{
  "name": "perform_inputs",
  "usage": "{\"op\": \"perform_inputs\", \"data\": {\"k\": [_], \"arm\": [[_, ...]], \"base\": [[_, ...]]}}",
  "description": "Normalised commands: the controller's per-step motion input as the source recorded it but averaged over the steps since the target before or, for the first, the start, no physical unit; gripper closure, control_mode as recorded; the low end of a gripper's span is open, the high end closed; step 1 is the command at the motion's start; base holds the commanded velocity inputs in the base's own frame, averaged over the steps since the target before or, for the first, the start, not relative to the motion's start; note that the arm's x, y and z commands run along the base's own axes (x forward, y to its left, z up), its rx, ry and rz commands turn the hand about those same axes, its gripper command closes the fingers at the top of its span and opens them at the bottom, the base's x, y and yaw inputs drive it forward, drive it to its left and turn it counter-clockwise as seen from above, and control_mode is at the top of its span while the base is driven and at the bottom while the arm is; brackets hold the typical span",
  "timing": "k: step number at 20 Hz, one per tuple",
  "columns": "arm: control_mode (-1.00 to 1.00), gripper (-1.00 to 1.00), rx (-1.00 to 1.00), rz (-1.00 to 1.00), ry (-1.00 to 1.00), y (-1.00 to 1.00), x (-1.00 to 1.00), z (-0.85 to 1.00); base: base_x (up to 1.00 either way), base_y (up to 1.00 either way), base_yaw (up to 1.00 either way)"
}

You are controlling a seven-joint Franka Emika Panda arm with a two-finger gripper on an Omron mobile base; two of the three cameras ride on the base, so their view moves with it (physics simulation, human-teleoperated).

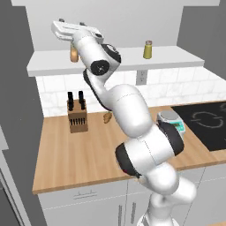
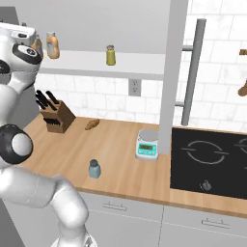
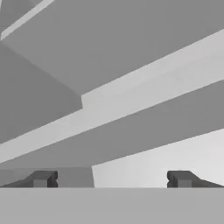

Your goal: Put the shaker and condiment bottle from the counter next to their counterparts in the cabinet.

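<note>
**A:** In the left base view, where does the claw sit?

**B:** The arm reaches high; its hand is up at the cabinet [image 1: 132, 59] shelf, just beside the slimmer orange bottle [image 1: 73, 54], which it partly hides. The yellow-green shaker [image 1: 148, 49] stands well to the right on the same shelf. A small brown thing [image 1: 107, 117], likely a croissant, peeks out behind the arm, low on the tabletop [image 1: 66, 154] near a knife block [image 1: 77, 115].

**A:** And the right base view?

**B:** The blue-grey shaker [image 2: 94, 169] stands upright near the tabletop's front edge, far below the raised hand and to its right. The croissant-like thing [image 2: 91, 124] lies farther back, its long axis running left-right with a slight slant.

**A:** The hand view?

**B:** The claw [image 3: 111, 179] has its two tips spread wide with nothing between them, facing pale cabinet surfaces. I judge the next move must descend a long way to the shaker.
</note>
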Motion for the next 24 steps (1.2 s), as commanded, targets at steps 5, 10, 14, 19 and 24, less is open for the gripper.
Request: {"op": "perform_inputs", "data": {"k": [5,10,14,19,24], "arm": [[-1.00,-1.00,0.00,-0.08,0.41,-0.17,-0.64,-0.12],[-1.00,-1.00,0.00,-0.07,0.17,-0.13,-0.65,-0.09],[-1.00,-1.00,0.00,-0.07,0.05,-0.09,-0.80,-0.19],[-1.00,-1.00,0.00,-0.08,0.09,-0.15,-0.87,-0.22],[-1.00,-1.00,0.00,-0.08,0.22,-0.30,-0.91,-0.37]], "base": [[0.00,0.00,0.00],[0.00,0.00,0.00],[0.00,0.00,0.00],[0.00,0.00,0.00],[0.00,0.00,0.00]]}}
